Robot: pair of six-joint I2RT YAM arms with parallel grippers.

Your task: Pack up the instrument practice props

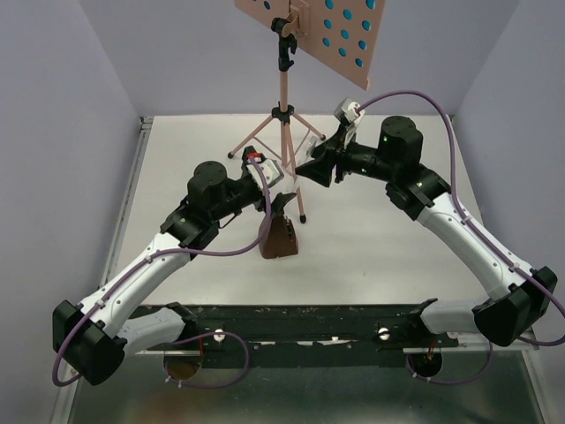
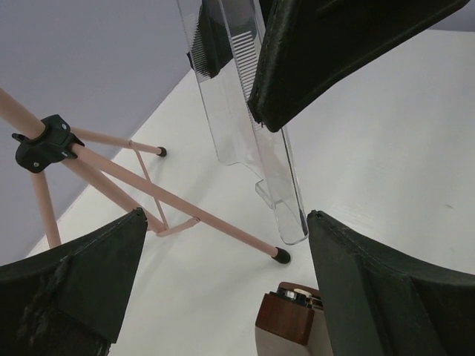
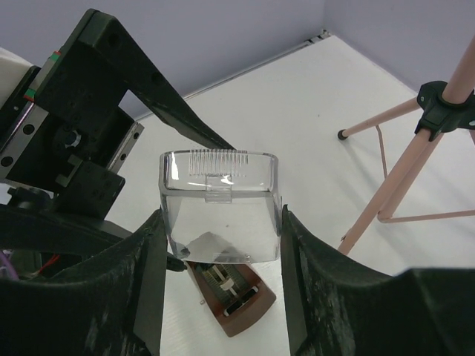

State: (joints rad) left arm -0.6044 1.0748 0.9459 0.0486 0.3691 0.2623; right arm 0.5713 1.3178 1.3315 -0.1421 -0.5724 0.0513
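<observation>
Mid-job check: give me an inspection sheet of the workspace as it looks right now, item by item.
Surface: white table, no marks seen.
Job's things: stand upright at the back on its tripod, blue showing through its desk holes; metronome upright in front of it, uncovered; cover held in the air over the metronome.
Clutter: nothing seen.
End effectors: right end effector shut on the cover's sides; left end effector open, holding nothing, close by the cover.
Cables: purple cables loop off each arm; no snag seen.
Surroundings: plain walls on three sides; black rail at the near edge.
</observation>
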